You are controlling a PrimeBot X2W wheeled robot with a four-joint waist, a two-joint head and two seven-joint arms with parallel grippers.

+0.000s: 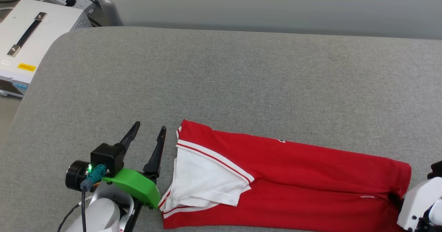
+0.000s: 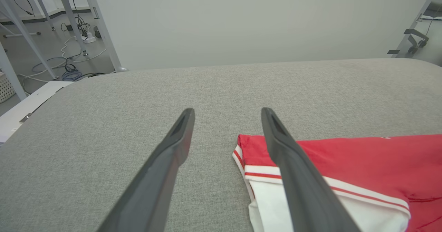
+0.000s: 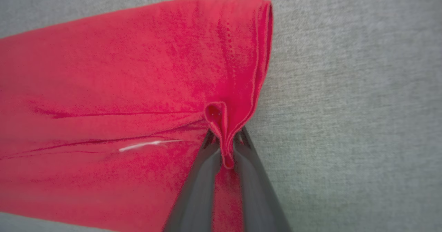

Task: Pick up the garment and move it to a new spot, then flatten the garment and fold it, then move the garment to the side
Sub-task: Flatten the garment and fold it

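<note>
So we're mid-fold, I'd say: the garment is already doubled lengthwise into a long red band, lying along the near edge of the grey counter, with one white sleeve flopped on top at its left end. The right hand is pinched tight on a little bunch of red fabric at the hem end, over on the right. The left hand sits just beside the collar end with its fingers spread wide and nothing in them, raised over bare counter and not touching the cloth as far as I can tell. My guess for the next move is a crosswise fold, carrying the hem end over toward the collar end. For that the left hand probably has to either pin down or grab its end so the band doesn't slide, and that loose sleeve could use tucking in first. Count-wise: one garment, one sleeve showing, two hands, plus one white box with a handle off past the counter's left corner.
</note>
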